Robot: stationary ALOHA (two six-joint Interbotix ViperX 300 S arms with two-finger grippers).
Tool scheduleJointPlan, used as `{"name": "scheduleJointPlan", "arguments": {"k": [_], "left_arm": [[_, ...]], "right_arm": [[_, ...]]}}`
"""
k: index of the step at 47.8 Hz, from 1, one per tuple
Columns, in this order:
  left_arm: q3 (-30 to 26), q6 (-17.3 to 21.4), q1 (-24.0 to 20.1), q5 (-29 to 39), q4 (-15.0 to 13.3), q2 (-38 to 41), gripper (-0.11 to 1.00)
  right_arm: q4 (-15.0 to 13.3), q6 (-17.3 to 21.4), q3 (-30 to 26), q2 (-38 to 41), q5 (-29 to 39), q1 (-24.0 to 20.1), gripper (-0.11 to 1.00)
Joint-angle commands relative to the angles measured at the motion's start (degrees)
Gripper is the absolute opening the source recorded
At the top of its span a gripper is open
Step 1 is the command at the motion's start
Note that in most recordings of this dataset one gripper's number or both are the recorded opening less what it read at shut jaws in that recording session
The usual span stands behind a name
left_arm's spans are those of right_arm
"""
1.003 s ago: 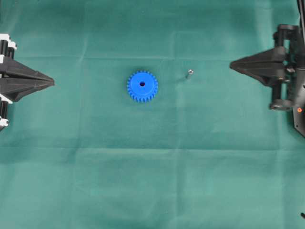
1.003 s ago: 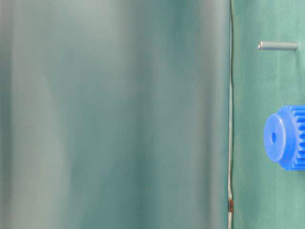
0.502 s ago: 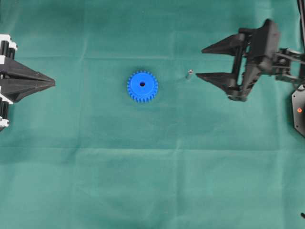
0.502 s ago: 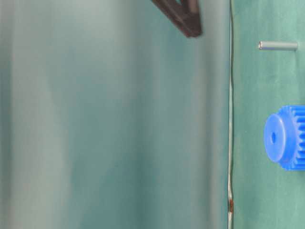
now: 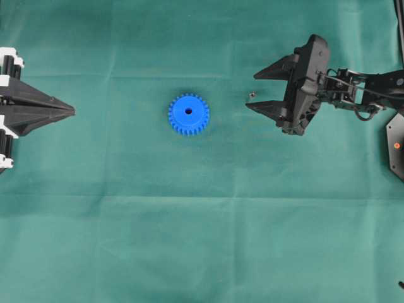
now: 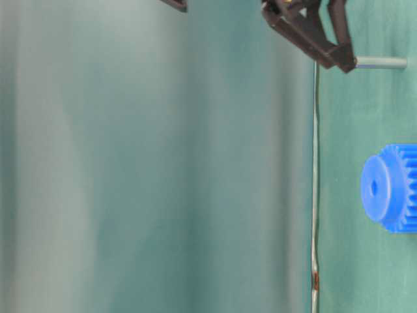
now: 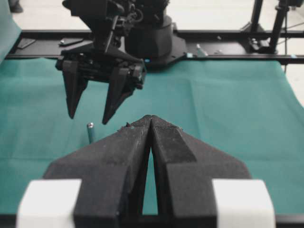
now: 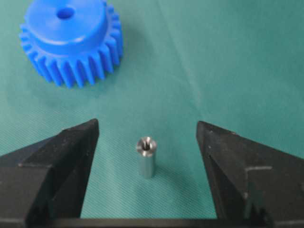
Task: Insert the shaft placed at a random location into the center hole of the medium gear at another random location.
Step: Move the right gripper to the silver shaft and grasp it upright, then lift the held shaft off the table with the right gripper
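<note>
Right wrist view first: the right gripper (image 8: 147,137) has its two black fingers spread wide, and the shaft (image 8: 146,156) stands upright on the green cloth (image 8: 228,61) in the gap between them, touching neither. Its shiny top end shows a small recess. Beyond it, toward the far left of that view, the medium gear (image 8: 71,40) lies flat, hub up, with the center hole (image 8: 65,13) dark and unobstructed.

From overhead, the gear (image 5: 188,114) sits a little left of the cloth's middle, nearer the top edge than the bottom. The pin (image 5: 250,95) is well apart from it to the right, a small bright dot. The right gripper (image 5: 250,91) reaches in from the right edge, fingertips either side of the pin. I cannot tell from here how high they hang over the cloth.

Far over at the left edge, the left gripper (image 5: 71,111) rests with its jaws clenched to a single point, holding nothing. Its wrist camera shows the fingers (image 7: 118,166) pressed together, and past them the pin (image 7: 90,132) under the other gripper's parted tips.
</note>
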State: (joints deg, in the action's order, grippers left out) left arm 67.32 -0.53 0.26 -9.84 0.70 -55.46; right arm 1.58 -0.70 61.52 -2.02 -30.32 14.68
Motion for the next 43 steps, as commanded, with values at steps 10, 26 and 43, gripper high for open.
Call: {"name": "scheduleJointPlan", "arguments": {"k": [10,26,43], "left_arm": [[-1.14,-0.26,0.18,0.79,0.18,0.44,0.0],[-1.14,-0.26,0.18,0.79,0.18,0.44,0.0],[-1.05,-0.26,0.09,0.79,0.18,0.44,0.0]], "right_arm": [[0.62,0.09,-1.05,1.67,-1.23,0.18,0.81],[0.44,0.09,-1.32,1.93,-0.62,0.18,0.46],[0.26,0.26,-1.49,2.02,-0.53,0.0,0.13]]}}
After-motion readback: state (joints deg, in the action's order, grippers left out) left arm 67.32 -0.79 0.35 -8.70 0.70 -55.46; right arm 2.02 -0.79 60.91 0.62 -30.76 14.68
